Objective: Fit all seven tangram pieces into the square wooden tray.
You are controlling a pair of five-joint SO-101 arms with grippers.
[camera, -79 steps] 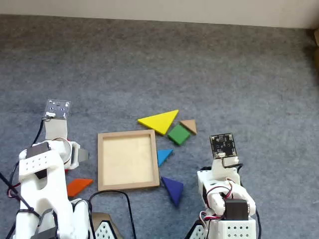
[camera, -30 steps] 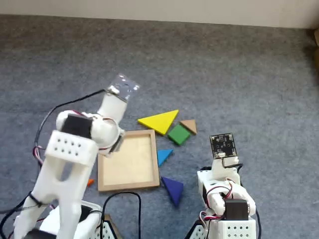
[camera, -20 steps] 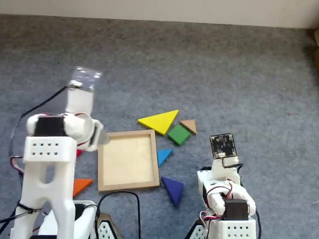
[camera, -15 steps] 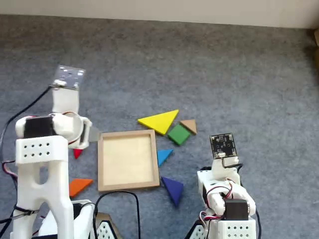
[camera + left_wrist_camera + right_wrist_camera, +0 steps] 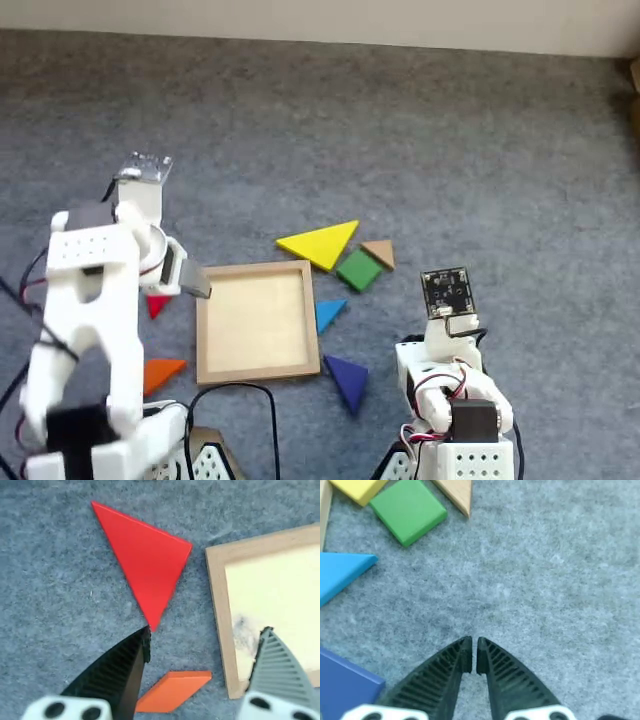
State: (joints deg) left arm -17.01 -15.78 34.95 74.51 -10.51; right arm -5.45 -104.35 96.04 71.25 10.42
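The square wooden tray [image 5: 203, 325] lies empty on the grey carpet. My left gripper [image 5: 205, 632] hangs open above the tray's left rim [image 5: 218, 605], one finger over the carpet and the other over the tray floor. A red triangle [image 5: 145, 562] lies just left of the tray, and an orange parallelogram [image 5: 172, 690] lies closer to the arm's base. In the high view the left gripper [image 5: 180, 280] partly covers the red triangle [image 5: 154, 306]. My right gripper [image 5: 471, 645] is shut on nothing, low over bare carpet right of the tray.
Right of the tray lie a yellow triangle [image 5: 320, 243], a green square [image 5: 358, 270], a tan triangle [image 5: 380, 252], a light blue triangle [image 5: 328, 312] and a dark blue triangle [image 5: 347, 378]. A black cable [image 5: 235, 392] loops at the tray's near edge.
The left arm rose from its rest pose, swung over the tray's far left corner, then drew back left to the tray's left rim. The red triangle moved slightly away from the arm's base; the right arm stayed still.
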